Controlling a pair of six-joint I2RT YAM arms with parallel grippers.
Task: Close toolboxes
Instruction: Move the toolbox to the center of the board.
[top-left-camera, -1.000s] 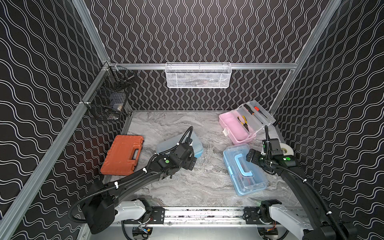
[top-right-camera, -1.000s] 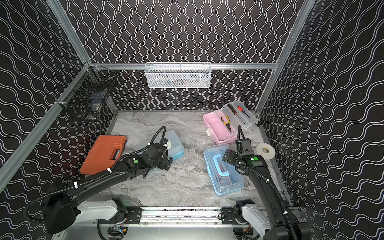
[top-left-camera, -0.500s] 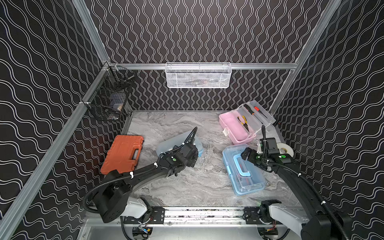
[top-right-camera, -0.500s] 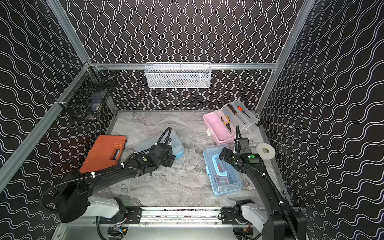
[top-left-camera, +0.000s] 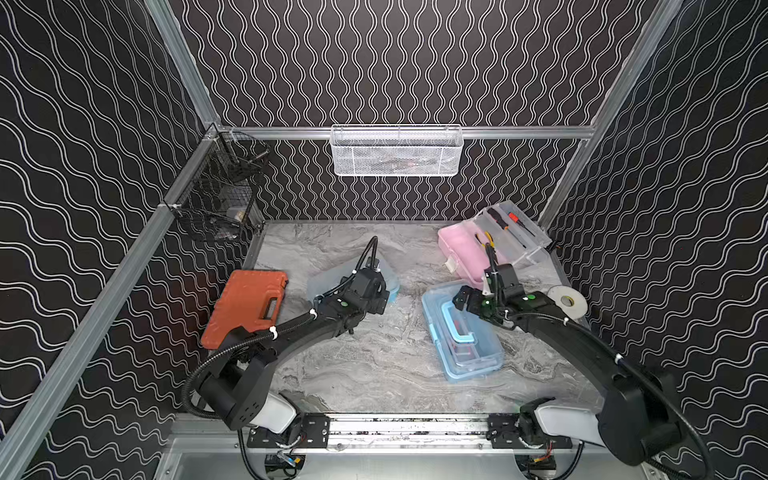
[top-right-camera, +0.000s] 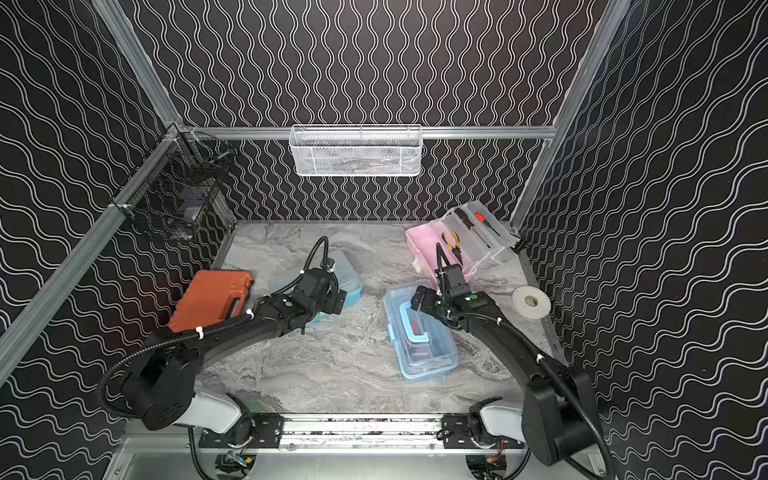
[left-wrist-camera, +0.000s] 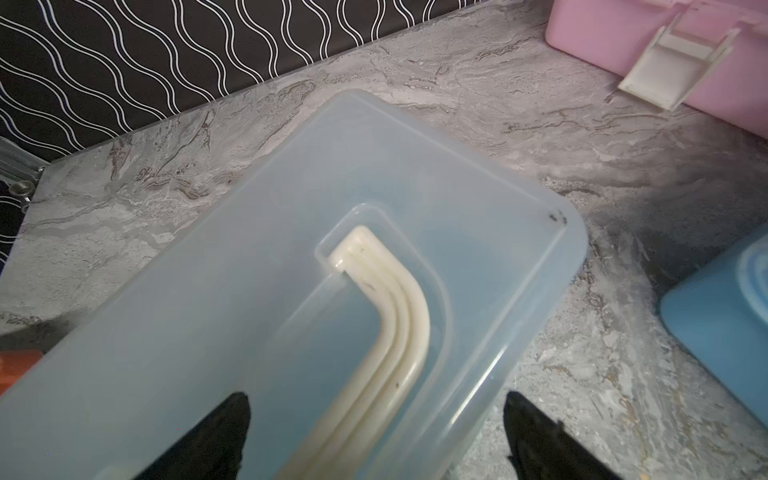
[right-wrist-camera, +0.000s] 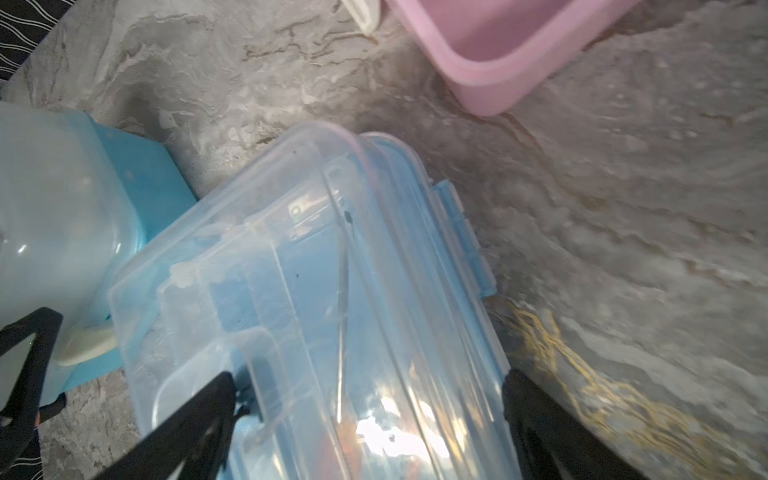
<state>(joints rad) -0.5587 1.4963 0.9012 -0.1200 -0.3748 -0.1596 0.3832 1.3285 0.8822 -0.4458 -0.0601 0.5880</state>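
Observation:
A light-blue toolbox with a frosted lid and cream handle lies left of centre. My left gripper hovers open over its lid, one finger above the lid and one past its edge. A second light-blue toolbox with a clear lid lies on the right. My right gripper is open, with its fingers straddling that lid's far end. The pink toolbox stands at the back right, its clear lid swung open with tools in it.
An orange hard case lies at the left. A roll of tape sits by the right wall. A white mesh basket hangs on the back wall and a black wire basket in the left corner.
My right gripper has moved left over the clear-lidded blue toolbox, and that box has slid a little left. My left arm has stretched further over the frosted lid.

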